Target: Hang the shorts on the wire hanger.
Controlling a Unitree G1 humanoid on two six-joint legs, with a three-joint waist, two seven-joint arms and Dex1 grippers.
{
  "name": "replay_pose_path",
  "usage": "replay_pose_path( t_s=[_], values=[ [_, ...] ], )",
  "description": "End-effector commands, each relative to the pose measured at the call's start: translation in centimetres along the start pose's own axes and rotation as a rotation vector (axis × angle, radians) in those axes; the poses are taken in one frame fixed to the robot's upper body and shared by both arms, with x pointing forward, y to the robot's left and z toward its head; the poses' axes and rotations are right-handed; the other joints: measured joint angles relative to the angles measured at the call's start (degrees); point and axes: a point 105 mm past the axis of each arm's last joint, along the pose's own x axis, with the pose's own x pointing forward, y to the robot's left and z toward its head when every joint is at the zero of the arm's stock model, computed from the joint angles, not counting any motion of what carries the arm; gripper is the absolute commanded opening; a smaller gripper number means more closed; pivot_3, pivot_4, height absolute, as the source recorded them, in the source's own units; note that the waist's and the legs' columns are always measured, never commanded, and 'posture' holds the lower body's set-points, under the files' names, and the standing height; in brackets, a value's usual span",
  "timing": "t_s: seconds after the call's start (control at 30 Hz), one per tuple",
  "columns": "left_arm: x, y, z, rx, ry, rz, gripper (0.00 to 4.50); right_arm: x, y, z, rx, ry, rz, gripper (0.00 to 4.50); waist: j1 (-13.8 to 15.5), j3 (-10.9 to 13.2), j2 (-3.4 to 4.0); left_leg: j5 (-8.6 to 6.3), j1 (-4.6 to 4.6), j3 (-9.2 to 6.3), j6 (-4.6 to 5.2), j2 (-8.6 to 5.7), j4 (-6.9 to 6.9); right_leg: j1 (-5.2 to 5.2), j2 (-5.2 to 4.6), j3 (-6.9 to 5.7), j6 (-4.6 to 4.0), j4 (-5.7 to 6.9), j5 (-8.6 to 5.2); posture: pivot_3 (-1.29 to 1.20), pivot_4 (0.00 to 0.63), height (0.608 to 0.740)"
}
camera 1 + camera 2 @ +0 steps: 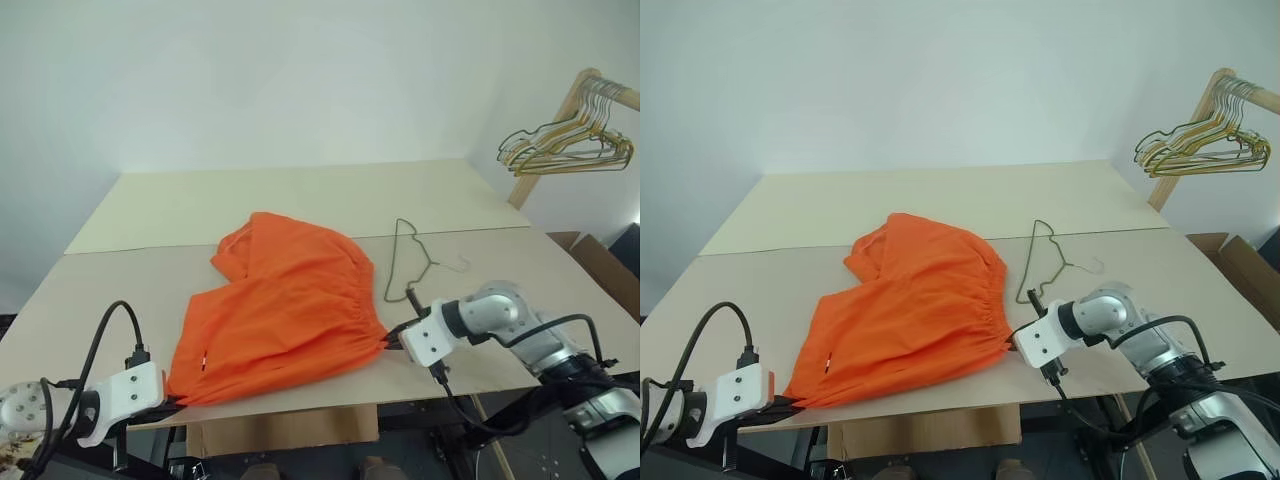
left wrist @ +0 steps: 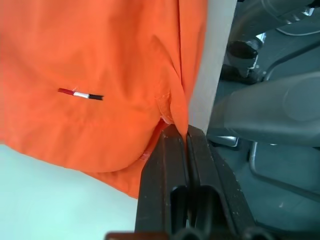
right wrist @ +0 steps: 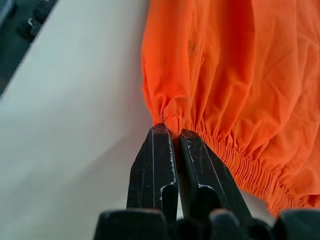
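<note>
At the near bench (image 1: 120,290) edge, the left end effector (image 2: 176,134) is pinched tight on the shorts' (image 1: 280,310) near-left corner; the fabric lies spread flat. The right end effector (image 3: 171,131) is clamped on the waistband's end. Just beyond it the wire hanger (image 1: 405,262) lies bare on the bench, so threading and hanging remain.

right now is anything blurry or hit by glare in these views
Left eye view: even, soft light, no glare, shorts and wire hanger sharp. Left wrist view: the fingers and the background past the table edge are soft. Right wrist view: waistband crisp, fingers show light scuffs.
</note>
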Motion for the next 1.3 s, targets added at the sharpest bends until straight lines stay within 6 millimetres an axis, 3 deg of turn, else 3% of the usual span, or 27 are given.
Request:
replay_pose_path(
  t_s=[0.03, 0.1, 0.13, 0.17, 0.33, 0.57, 0.67, 0.73, 0.87, 1.0, 1.07, 1.17, 1.3],
  values=[
    [-0.2, 0.3, 0.5, 0.013, -0.015, -0.003, 0.01, -1.0, -0.6, 0.4, -0.021, 0.004, -0.041, 0.00, 0.0, 0.0, -0.01, 0.00, 0.00, 0.00, 0.00, 0.00, 0.00, -0.01, 0.00, 0.00, -0.01, 0.00, -0.01, 0.07, 0.000, 0.740],
    [-0.2, 0.2, 0.8, 0.027, -0.028, -0.017, 0.01, -0.9, -1.1, 0.2, -0.024, 0.016, -0.086, 0.00, -0.2, 0.0, -0.01, 0.00, 0.00, 0.02, 0.00, 0.00, 0.00, -0.01, 0.00, 0.00, -0.09, 0.00, -0.05, 0.06, 0.000, 0.740],
    [-0.2, 0.1, 1.0, 0.031, -0.044, -0.037, 0.46, -0.9, -1.1, 0.0, 0.021, 0.024, -0.078, 0.00, -0.3, 0.0, -0.01, 0.00, 0.00, 0.02, 0.00, 0.00, 0.00, -0.02, 0.00, 0.00, -0.24, 0.01, -0.14, 0.06, 0.000, 0.740],
    [-0.3, -0.2, 1.2, 0.038, -0.055, -0.061, 0.63, -0.9, -1.1, -0.1, 0.050, 0.028, -0.069, 0.62, -0.4, 0.0, -0.01, 0.00, 0.01, 0.02, 0.00, 0.00, 0.00, -0.02, 0.00, 0.00, -0.26, 0.02, -0.15, 0.06, 0.000, 0.740],
    [-1.0, 0.0, 1.2, 0.056, -0.037, -0.057, 2.26, -1.9, -0.8, -1.0, 0.050, 0.082, -0.042, 2.26, -0.4, 0.0, -0.01, 0.00, 0.00, 0.02, 0.00, 0.00, 0.00, -0.02, 0.00, 0.00, -0.28, 0.02, -0.16, 0.07, 0.000, 0.740],
    [-3.5, 1.0, 0.4, 0.073, 0.026, -0.001, 4.38, -5.5, -0.3, -1.2, 0.141, 0.069, -0.017, 4.50, -0.3, 0.1, -0.04, 0.00, 0.00, 0.02, 0.00, 0.00, 0.00, -0.01, -0.01, -0.01, -0.27, -0.01, -0.18, 0.08, 0.000, 0.740],
    [-4.9, 1.4, 0.0, 0.074, 0.048, 0.033, 4.48, -7.6, -2.3, -1.8, 0.265, 0.047, -0.163, 4.50, -0.5, 0.1, -0.08, 0.00, 0.03, 0.04, 0.00, 0.04, 0.00, -0.02, -0.01, -0.02, -0.28, 0.00, -0.18, 0.08, 0.000, 0.740],
    [-5.8, 2.2, 0.6, 0.048, 0.005, 0.093, 4.48, -8.6, -4.8, -3.0, 0.377, 0.056, -0.341, 4.50, -0.6, 0.2, -0.13, 0.00, 0.05, 0.07, 0.00, 0.06, 0.00, -0.01, -0.01, -0.01, -0.30, 0.02, -0.18, 0.08, 0.000, 0.740],
    [-7.4, 3.8, 3.2, 0.005, -0.187, 0.182, 4.48, -9.5, -9.0, -6.4, 0.675, 0.096, -0.666, 4.50, -0.6, 0.2, -0.10, 0.00, 0.08, 0.10, 0.00, 0.08, 0.00, -0.07, 0.00, -0.02, -0.35, 0.08, -0.15, 0.08, 0.000, 0.740],
    [-7.5, 4.8, 4.6, 0.007, -0.272, 0.208, 4.48, -9.2, -11.5, -10.0, 1.079, 0.165, -0.914, 4.50, -0.5, 0.2, -0.10, 0.00, -0.08, 0.09, -0.01, 0.06, -0.01, -0.28, 0.02, -0.01, -0.21, 0.20, 0.07, 0.07, 0.000, 0.740],
    [-6.9, 5.2, 5.6, 0.024, -0.303, 0.199, 4.48, -8.3, -12.8, -10.7, 1.280, 0.124, -0.982, 4.50, -0.6, 0.2, -0.09, 0.00, -0.27, 0.10, -0.02, 0.03, -0.02, -0.50, 0.02, 0.03, -0.46, 0.25, 0.25, 0.06, 0.000, 0.740],
    [-5.9, 5.6, 7.3, 0.055, -0.367, 0.193, 4.48, -7.0, -14.2, -11.5, 1.408, 0.140, -1.085, 4.50, -0.8, 0.2, -0.07, 0.06, -0.87, 0.01, -0.10, -0.01, -0.02, -1.06, 0.07, 0.04, -0.46, 0.31, 0.34, 0.05, 0.000, 0.740],
    [-4.4, 5.0, 9.9, 0.082, -0.485, 0.138, 4.48, -5.1, -15.1, -11.9, 1.448, 0.175, -1.147, 4.50, -0.8, 0.2, -0.07, -0.03, -1.07, -0.07, -0.23, -0.02, -0.02, -1.13, 0.04, -0.02, -0.42, 0.24, 0.36, 0.05, 0.000, 0.740]
  ],
)
